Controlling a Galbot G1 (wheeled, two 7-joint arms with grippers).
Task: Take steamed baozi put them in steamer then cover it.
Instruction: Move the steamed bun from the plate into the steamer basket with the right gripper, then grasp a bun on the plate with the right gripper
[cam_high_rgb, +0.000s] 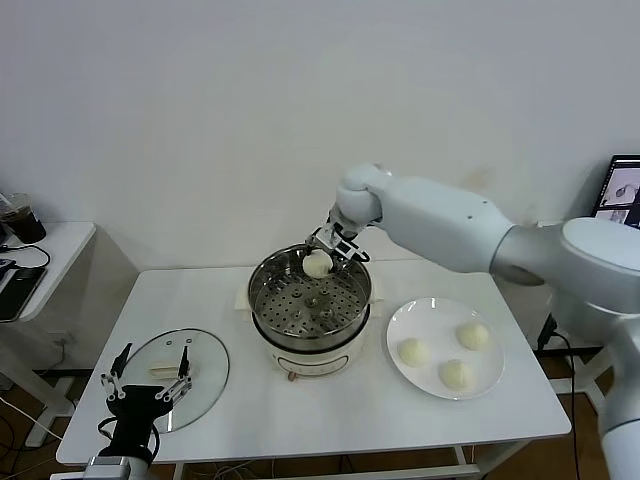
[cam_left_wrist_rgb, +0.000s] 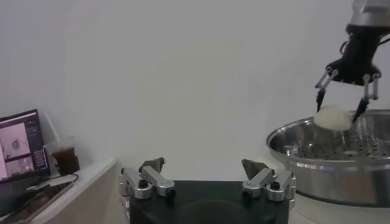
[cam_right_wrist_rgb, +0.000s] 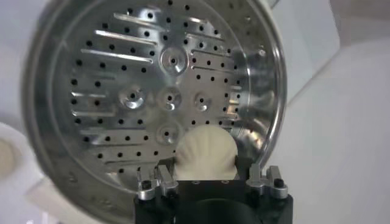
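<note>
Nearest the robot, the left gripper (cam_high_rgb: 147, 385) waits high above the front left edge of the worktop (cam_high_rgb: 330, 410), its fingers (cam_left_wrist_rgb: 152, 173) spread wide apart and holding nothing. Just beyond it the glass cover (cam_high_rgb: 180, 372) lies flat on the worktop, handle up, well apart from the pot.

Toward the right, a white plate (cam_high_rgb: 405, 325) carries three buns (cam_high_rgb: 456, 374), so three transfers remain after this one.

In the middle stands the steamer (cam_high_rgb: 310, 300), its steel basket with the perforated bottom sitting on the cream base. No bun lies in the basket yet.

Farthest back, the right gripper (cam_high_rgb: 330, 252) hangs over the rear rim of the basket with its fingers (cam_left_wrist_rgb: 363, 100) clamped on the first bun (cam_right_wrist_rgb: 206, 152). The bun sits just above the rim, not yet touching the perforated bottom.

The step in hand looks like the placing of the first bun. The next move probably calls for lowering the bun into the basket, near the far side so room is left for the others, then parting the fingers gently so the soft dough is neither dented nor dragged out as the arm lifts away. The cover comes last, likely for the left arm.
</note>
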